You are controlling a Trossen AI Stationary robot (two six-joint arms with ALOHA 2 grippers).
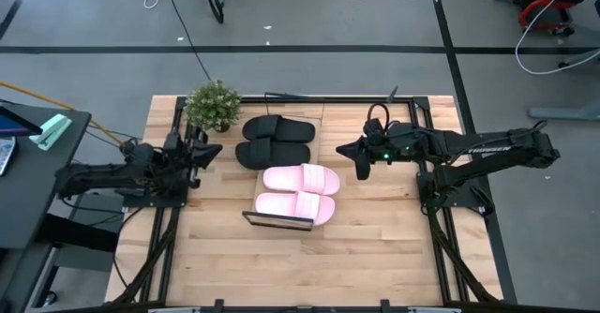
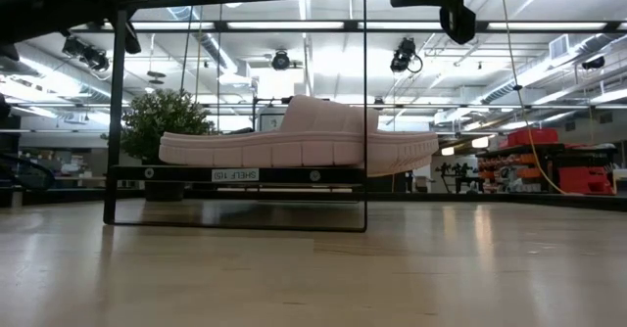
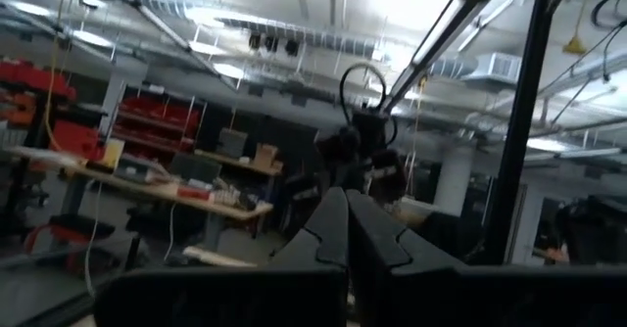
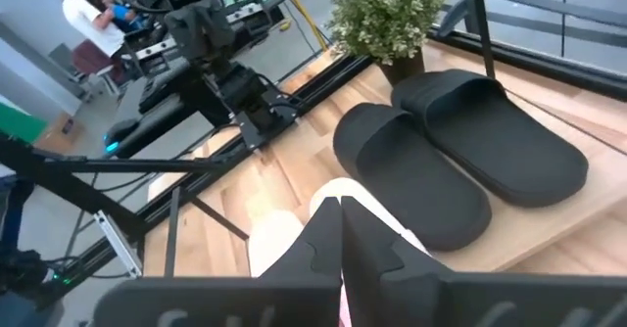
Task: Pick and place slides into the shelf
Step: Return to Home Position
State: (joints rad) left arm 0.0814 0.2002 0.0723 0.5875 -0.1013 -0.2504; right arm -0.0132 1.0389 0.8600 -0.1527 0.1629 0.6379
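Presently, two black slides (image 1: pixel 277 129) and two pink slides (image 1: pixel 300 178) on shelf (image 1: pixel 277 221), left gripper (image 1: pixel 210 151) closed near plant (image 1: pixel 213 104), right gripper (image 1: pixel 343 148) closed, both empty

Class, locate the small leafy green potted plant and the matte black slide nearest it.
Small leafy green potted plant (image 1: pixel 214 104): high view, its foliage.
Matte black slide (image 1: pixel 278 128) nearest it: high view, its middle.

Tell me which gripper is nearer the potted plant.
Left. The left gripper hangs close beside the potted plant; the right gripper is far off, on the other side of the black slides.
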